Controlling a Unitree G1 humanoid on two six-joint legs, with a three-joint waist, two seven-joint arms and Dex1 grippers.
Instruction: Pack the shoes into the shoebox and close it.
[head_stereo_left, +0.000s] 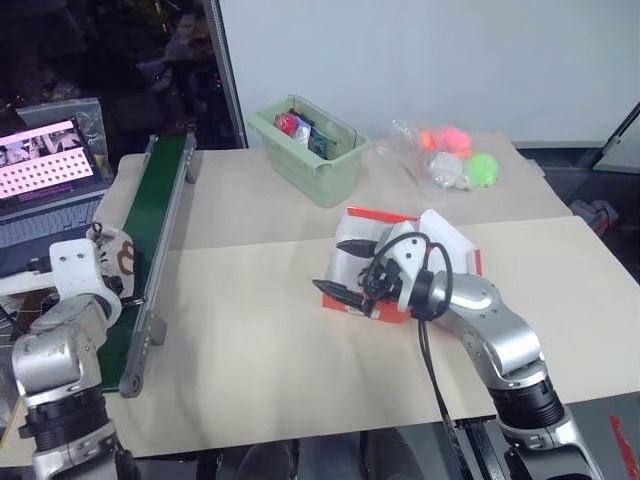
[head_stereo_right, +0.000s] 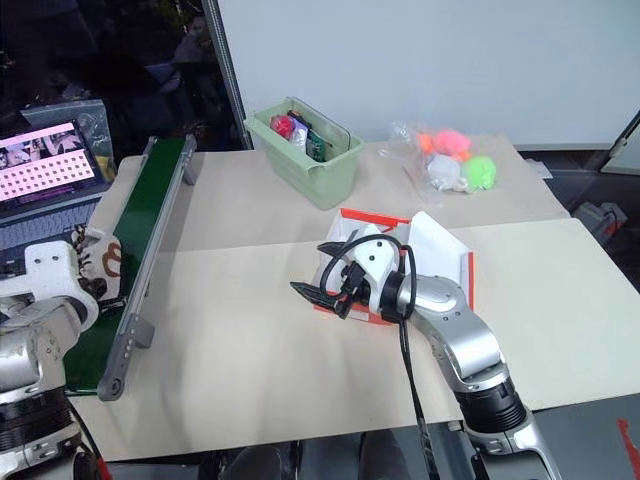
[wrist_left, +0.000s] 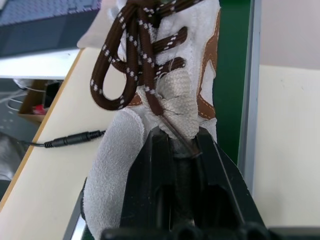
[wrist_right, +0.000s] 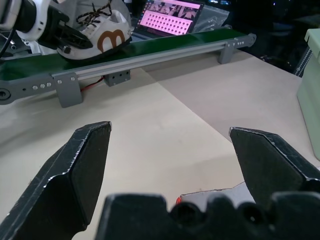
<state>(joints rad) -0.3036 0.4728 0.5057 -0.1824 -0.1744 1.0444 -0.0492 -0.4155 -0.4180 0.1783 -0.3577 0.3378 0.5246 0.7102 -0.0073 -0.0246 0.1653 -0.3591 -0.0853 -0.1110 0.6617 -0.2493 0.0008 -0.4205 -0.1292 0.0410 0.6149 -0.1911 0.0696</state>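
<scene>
An off-white sneaker (wrist_left: 170, 75) with brown speckled laces and a tan side marking lies on the green conveyor belt (head_stereo_left: 160, 200) at the table's left edge. My left gripper (wrist_left: 181, 146) is shut on the fabric at its tongue. The same shoe (wrist_right: 102, 31) and left gripper (wrist_right: 67, 39) show far off in the right wrist view. The orange-red shoebox (head_stereo_left: 366, 215) sits open mid-table, white inside, its white lid flap (head_stereo_left: 450, 242) raised behind. My right gripper (head_stereo_left: 343, 268) hovers open over the box's left end, pointing left, with nothing between its fingers.
A pale green bin (head_stereo_left: 310, 155) with small items stands at the back of the table. A clear bag of bright balls (head_stereo_left: 455, 155) lies at the back right. A laptop (head_stereo_left: 45, 160) glows beyond the conveyor's left side. Bare tabletop (head_stereo_left: 250, 320) stretches between conveyor and box.
</scene>
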